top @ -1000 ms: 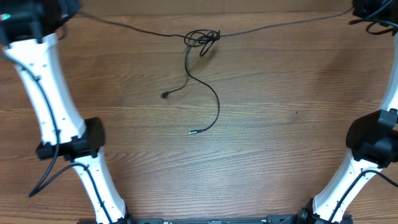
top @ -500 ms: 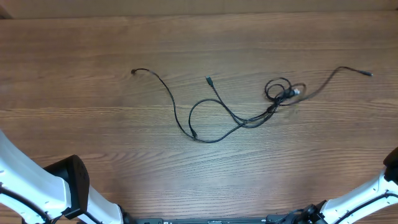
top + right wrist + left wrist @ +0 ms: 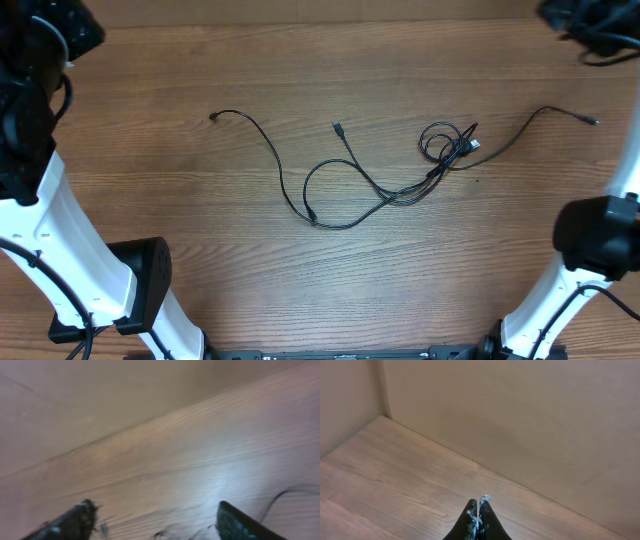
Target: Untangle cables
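Both reach toward the bench's (image 3: 200,250) far corners: the left gripper (image 3: 478,502) at 11 o'clock, jaws pressed together; the right gripper (image 3: 155,506) at 1 o'clock, jaws wide apart. The cables (image 3: 456,150) lie mid-bench, loose black strands meeting in a knotted coil toward 2 o'clock.

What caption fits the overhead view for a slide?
Tangled black cables lie spread across the wooden table, not held.

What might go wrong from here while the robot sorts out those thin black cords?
1. The tangled loop is small. Tugging a long strand of the cables might tighten it rather than free it.
2. The paired strands leading to that loop lie close together, so a gripper may pinch both at once.
3. The left gripper is shut. Lowered like that, it would likely push a cord around instead of grasping it.
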